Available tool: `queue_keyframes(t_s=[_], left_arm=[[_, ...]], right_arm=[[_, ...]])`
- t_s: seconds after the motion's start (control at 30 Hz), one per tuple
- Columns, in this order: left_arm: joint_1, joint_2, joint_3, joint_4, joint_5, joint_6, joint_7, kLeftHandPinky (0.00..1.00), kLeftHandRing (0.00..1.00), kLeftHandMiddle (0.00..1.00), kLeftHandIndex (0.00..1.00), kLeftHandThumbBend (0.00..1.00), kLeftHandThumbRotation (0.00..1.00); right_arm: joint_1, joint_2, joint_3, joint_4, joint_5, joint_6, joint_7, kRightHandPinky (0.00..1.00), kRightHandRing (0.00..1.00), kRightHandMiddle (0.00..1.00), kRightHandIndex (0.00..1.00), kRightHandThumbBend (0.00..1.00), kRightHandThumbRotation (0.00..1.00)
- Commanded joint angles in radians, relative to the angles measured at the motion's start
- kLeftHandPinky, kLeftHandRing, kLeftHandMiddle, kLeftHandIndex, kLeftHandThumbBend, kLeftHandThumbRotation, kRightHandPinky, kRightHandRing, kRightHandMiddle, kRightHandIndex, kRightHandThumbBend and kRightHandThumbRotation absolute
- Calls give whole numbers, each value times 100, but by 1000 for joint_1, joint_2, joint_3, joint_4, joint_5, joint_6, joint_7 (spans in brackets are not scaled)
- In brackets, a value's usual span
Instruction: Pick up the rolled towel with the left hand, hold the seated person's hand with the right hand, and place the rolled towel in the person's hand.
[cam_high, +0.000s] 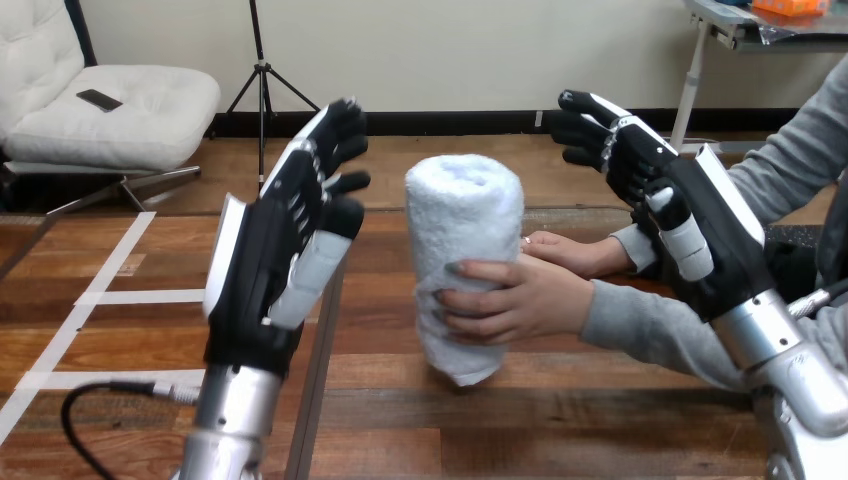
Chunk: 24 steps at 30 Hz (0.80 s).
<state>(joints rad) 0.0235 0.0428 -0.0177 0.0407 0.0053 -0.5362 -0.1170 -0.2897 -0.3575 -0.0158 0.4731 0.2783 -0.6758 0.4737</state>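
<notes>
The rolled towel (463, 250) is white and stands upright above the wooden table (560, 420), gripped around its lower half by the person's hand (520, 298). A second hand of the person (565, 252) lies just behind it on the table. My left hand (290, 240) is raised to the left of the towel, fingers straight and open, a gap between it and the towel. My right hand (665, 190) is raised at the right, above the person's forearms, open with fingers stretched toward the back, touching nothing.
The person's grey sleeves (660, 325) reach in from the right edge across the table. A dark seam in the table top runs just under my left arm, with more table beyond it.
</notes>
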Motion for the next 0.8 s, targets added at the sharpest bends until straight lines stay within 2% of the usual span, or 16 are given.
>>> queue_keyframes(t_s=[0.0,0.4,0.77], left_arm=[[31,7,-4,-125,-25,-20,-7,75,84,85,85,86,86],[121,13,-9,-205,-42,-45,-26,73,83,84,84,83,84],[170,13,-7,-234,-76,-76,-45,73,83,84,83,83,83]], right_arm=[[49,55,-20,-202,56,42,-32,91,89,88,88,100,100],[179,104,9,-398,96,124,-24,89,89,89,88,100,100],[257,141,32,-494,125,163,11,88,89,89,90,100,100]])
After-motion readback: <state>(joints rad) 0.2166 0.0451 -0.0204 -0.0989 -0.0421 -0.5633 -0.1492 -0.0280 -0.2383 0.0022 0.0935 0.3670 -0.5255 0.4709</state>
